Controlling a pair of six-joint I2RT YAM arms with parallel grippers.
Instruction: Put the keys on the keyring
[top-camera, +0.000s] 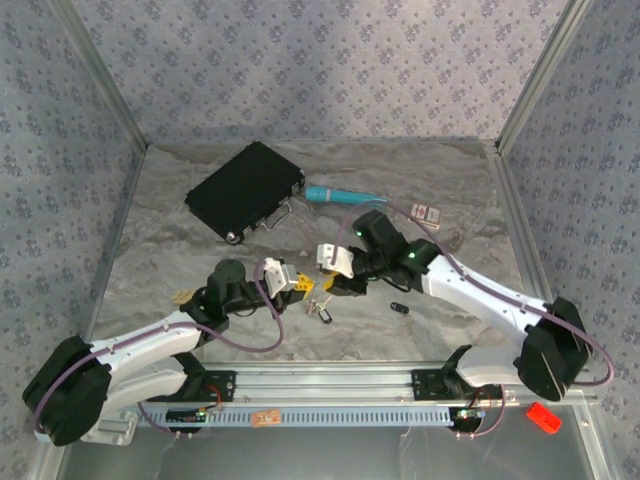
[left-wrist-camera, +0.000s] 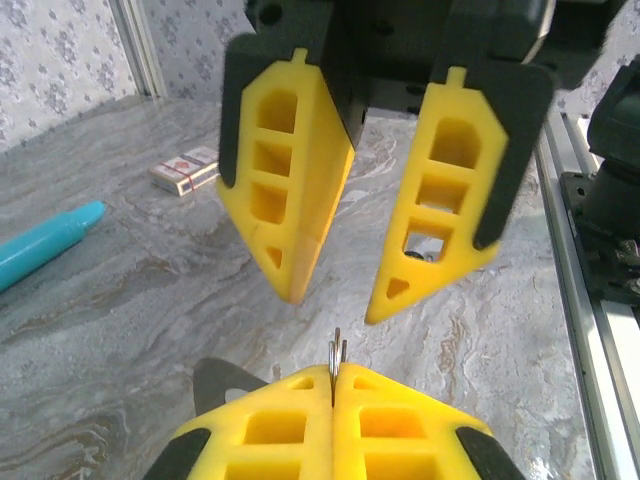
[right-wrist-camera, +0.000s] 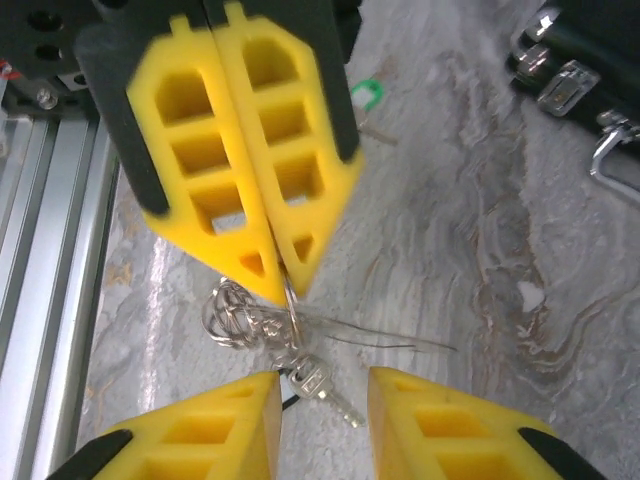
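While left end effector apparently pinches keyring, right end effector parted

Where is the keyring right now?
In the right wrist view the keyring is just left of centre, pinched at the tips of the shut left gripper, with a key right below it.

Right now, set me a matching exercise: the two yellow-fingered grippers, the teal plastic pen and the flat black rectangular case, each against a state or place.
Things: 1 left gripper; 2 right gripper; 3 teal plastic pen; 4 flat black rectangular case.
States: A rear left of the table; B jaws apart; C shut on the thin silvery metal keyring; D lying just right of the case.
Pairs: 1-C; 2-B; 3-D; 4-A.
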